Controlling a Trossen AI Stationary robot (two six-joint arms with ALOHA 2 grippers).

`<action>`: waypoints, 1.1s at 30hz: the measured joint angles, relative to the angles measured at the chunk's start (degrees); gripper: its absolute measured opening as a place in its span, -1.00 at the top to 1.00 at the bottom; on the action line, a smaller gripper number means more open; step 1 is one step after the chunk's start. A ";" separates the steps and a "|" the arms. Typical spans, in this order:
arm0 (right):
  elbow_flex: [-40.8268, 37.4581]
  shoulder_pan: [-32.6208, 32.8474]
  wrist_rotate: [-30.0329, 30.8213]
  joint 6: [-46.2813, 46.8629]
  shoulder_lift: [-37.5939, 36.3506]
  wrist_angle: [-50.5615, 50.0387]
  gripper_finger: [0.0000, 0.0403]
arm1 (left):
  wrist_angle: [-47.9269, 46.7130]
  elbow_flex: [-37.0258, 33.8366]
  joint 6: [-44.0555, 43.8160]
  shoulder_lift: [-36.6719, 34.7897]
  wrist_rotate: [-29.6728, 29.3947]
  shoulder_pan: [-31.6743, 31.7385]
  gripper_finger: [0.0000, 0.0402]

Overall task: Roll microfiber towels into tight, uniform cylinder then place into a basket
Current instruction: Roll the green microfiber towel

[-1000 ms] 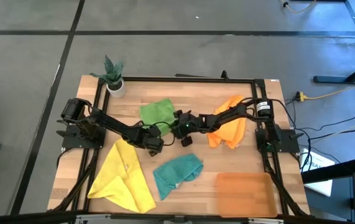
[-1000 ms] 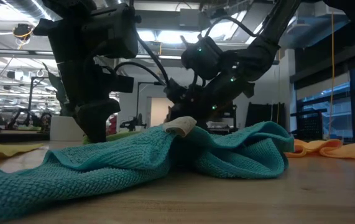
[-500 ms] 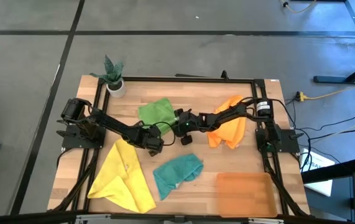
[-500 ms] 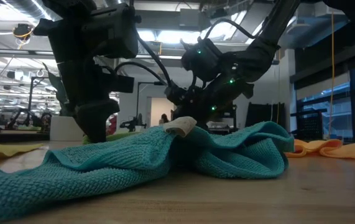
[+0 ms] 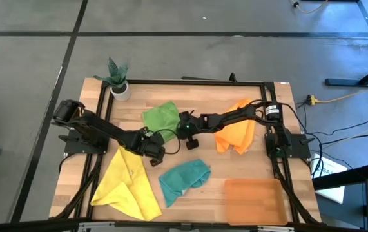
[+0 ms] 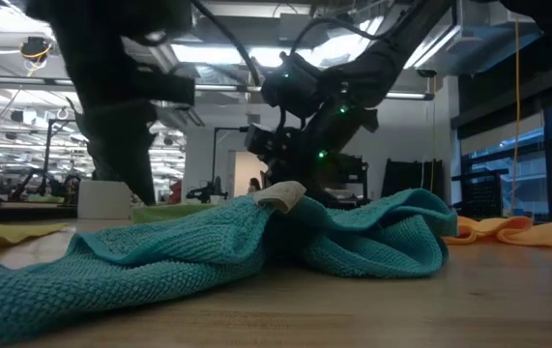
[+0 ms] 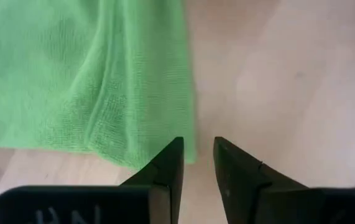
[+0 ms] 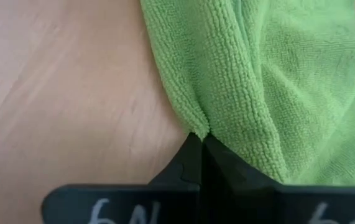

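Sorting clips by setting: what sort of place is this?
Probably a robotics lab or open workshop: a black-framed wooden table on grey concrete floor, exposed ceiling lights, and distant workbenches behind.

overhead, table-level, two close wrist views

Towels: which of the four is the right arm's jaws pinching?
The green towel, by the plant pot. The right gripper has its jaws shut on its edge; yellow, teal and orange lie untouched.

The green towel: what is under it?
Around the green towel only the wooden table shows, so it seems to lie straight on the wood. The right gripper pinches its edge. Anything beneath its folds is covered and cannot be seen.
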 joint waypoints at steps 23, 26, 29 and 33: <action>0.67 0.07 -1.21 3.81 -0.23 -1.51 0.99 | 14.16 -9.14 17.35 0.58 -13.28 -7.43 0.60; 0.67 0.09 -1.22 3.81 -0.25 -1.47 0.99 | 14.86 -9.90 17.12 0.57 -13.28 -7.37 0.60; 0.67 0.09 -1.22 3.81 -0.25 -1.48 0.99 | 17.11 -11.44 17.34 0.57 -13.49 -7.35 0.60; 0.67 0.09 -1.22 3.84 -0.25 -1.47 0.99 | 17.44 -12.91 16.71 0.57 -14.53 -7.36 0.60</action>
